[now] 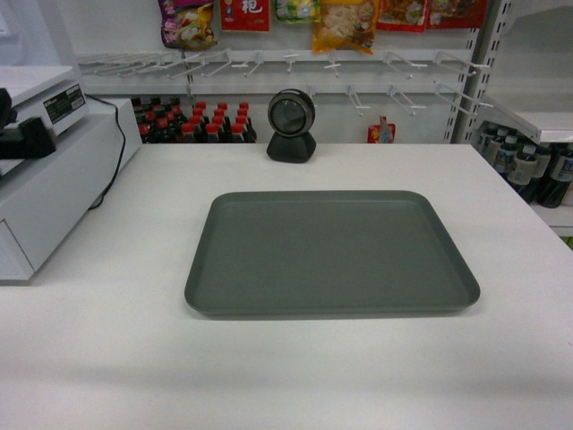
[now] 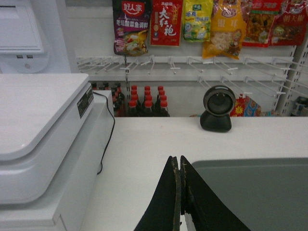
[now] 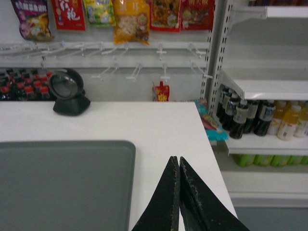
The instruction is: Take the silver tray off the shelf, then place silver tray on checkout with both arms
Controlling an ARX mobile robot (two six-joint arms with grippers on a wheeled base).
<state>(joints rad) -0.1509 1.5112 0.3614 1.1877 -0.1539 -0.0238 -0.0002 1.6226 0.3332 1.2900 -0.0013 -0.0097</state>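
Tray (image 1: 331,253) laid flat on checkout (image 1: 269,358).
Left gripper (image 2: 179,166) and right gripper (image 3: 179,166) are pressed together, flanking it, apart.

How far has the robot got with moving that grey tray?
It looks finished. The grey tray lies flat on the white checkout, in front of the black scanner and beside the register. The left gripper and right gripper are shut, empty, off the tray's sides. Nothing visible seems left.
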